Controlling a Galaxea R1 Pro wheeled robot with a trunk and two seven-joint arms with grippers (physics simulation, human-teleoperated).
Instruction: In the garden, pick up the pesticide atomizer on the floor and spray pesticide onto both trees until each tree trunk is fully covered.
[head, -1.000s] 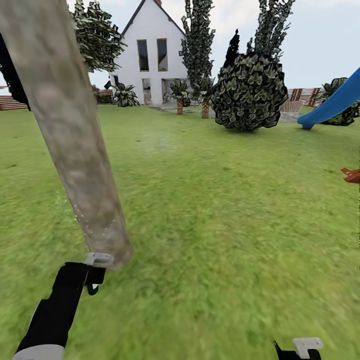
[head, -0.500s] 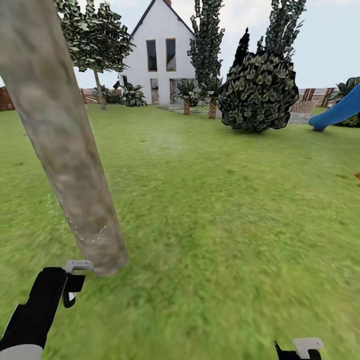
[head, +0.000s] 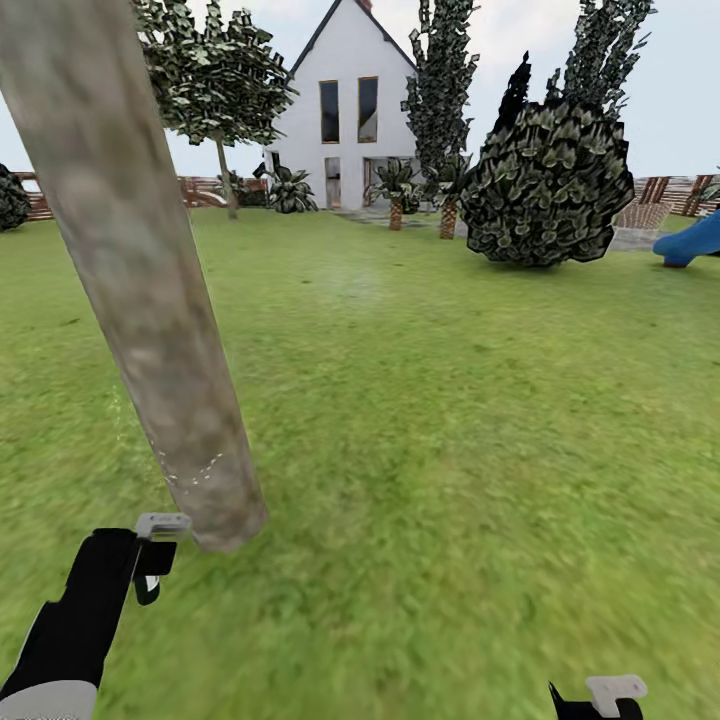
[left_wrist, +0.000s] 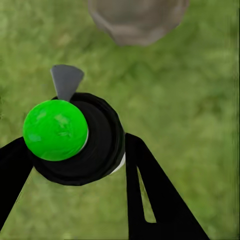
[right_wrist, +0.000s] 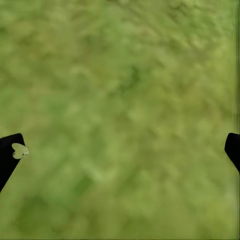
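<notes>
Since a second ago we've panned left and pulled the left gripper (left_wrist: 75, 150), clamped on the atomizer (left_wrist: 75, 137), back from the tree trunk (head: 150, 300), lightly speckled near its base, so coverage remains incomplete; right gripper (right_wrist: 120, 150) spread, empty.

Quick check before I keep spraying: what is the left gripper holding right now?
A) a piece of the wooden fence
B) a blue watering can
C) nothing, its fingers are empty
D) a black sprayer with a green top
D: in the left wrist view the left gripper has its fingers on either side of the black atomizer with a green top, near the tree trunk.
</notes>
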